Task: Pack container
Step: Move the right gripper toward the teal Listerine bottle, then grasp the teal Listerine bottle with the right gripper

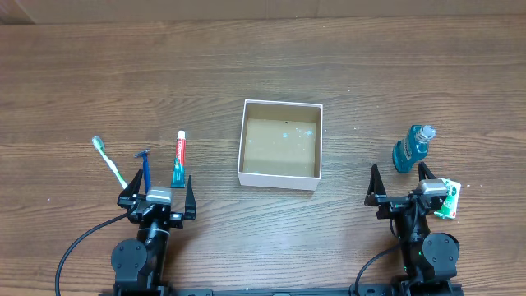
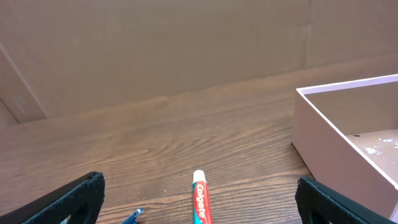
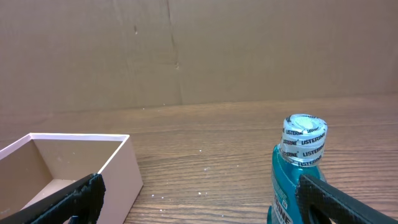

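Note:
The container [image 1: 280, 178], a shallow square box with white walls and a brown inside, sits empty mid-table; it also shows in the left wrist view [image 2: 323, 124] and the right wrist view [image 3: 121, 168]. A red toothpaste tube [image 1: 180, 154] [image 2: 200, 198], a blue razor [image 1: 147, 167] and a green toothbrush [image 1: 109, 163] lie just ahead of my left gripper [image 1: 157, 192], which is open and empty. A teal mouthwash bottle [image 1: 412, 148] [image 3: 297, 171] stands just ahead of my right gripper [image 1: 402, 185], also open and empty.
A small green and white packet [image 1: 448, 200] lies beside the right gripper's right side. A cardboard wall [image 2: 155, 50] stands along the far edge of the wooden table [image 1: 263, 74].

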Controlling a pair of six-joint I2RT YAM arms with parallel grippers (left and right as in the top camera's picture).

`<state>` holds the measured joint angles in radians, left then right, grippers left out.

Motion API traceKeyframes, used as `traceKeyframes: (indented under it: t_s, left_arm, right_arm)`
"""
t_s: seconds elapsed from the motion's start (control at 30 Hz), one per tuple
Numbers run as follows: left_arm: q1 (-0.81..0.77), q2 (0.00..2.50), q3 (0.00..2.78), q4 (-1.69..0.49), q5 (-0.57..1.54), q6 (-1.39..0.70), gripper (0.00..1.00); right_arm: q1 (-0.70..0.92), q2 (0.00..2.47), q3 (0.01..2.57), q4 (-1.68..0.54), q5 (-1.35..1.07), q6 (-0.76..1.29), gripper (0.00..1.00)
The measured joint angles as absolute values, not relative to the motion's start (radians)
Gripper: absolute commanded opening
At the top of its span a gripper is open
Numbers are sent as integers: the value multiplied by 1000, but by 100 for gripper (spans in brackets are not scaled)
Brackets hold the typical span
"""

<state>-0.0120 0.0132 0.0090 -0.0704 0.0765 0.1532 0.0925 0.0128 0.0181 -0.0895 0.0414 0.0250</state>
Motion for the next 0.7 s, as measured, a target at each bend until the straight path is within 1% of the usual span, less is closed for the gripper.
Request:
traceKeyframes:
  t_s: [0.3, 0.43, 0.53, 0.63, 0.67, 0.7]
  left_arm:
    - [-12, 13, 9, -62, 82, 152, 100]
    - [-12, 13, 9, -46, 88, 38, 100]
    - [-12, 14, 41, -138, 93, -37, 100]
    - [-12, 37, 150, -243, 94, -62, 100]
    - [-12, 92, 258, -268, 94, -73, 100]
    - [-12, 118, 303, -295, 94, -76, 100]
  right_arm:
    - [93, 13, 18, -83, 25, 33, 100]
    - [93, 13, 19, -107, 14, 47, 100]
    - [93, 41, 44, -178, 15, 67, 100]
    - [92, 161, 170, -220, 15, 78, 100]
    - [92, 250, 271, -227, 15, 79, 100]
    - [93, 294, 326, -262, 15, 78, 100]
